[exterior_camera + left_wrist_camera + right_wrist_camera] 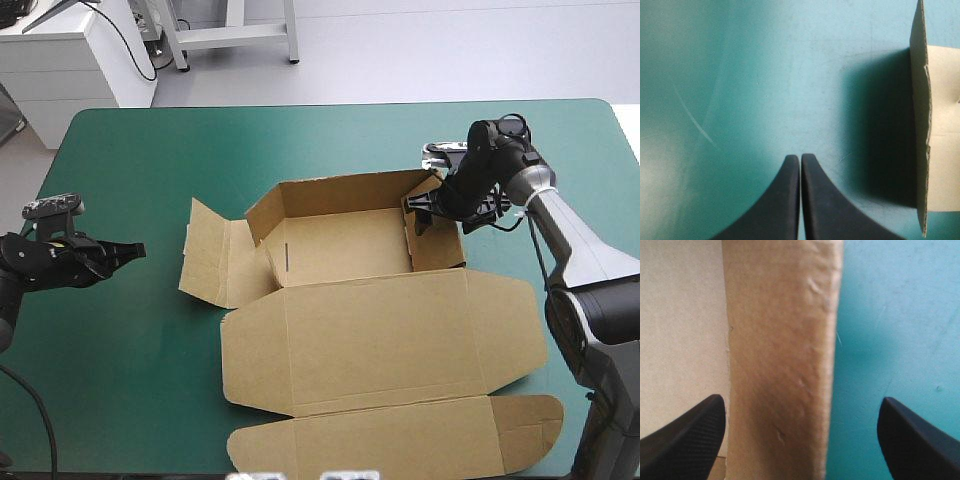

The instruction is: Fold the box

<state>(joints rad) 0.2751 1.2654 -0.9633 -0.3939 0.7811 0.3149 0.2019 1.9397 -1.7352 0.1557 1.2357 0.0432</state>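
The brown box (350,300) lies in the middle of the table, its back and right walls raised, its lid (385,335) flat toward the front edge. My right gripper (425,210) is open at the far right corner, one finger on each side of the raised right wall (780,340). In the right wrist view the right gripper (801,399) has that wall's edge between its fingers without touching it. My left gripper (135,252) is shut and hangs over the cover left of the box. From the left wrist the left gripper (800,157) points at bare cover beside the left flap (940,125).
The box's left flap (210,250) stands partly raised over the teal-green cover (130,380). The lid's front flap (400,440) reaches close to the table's front edge. Bare cover stretches between the left gripper and the box.
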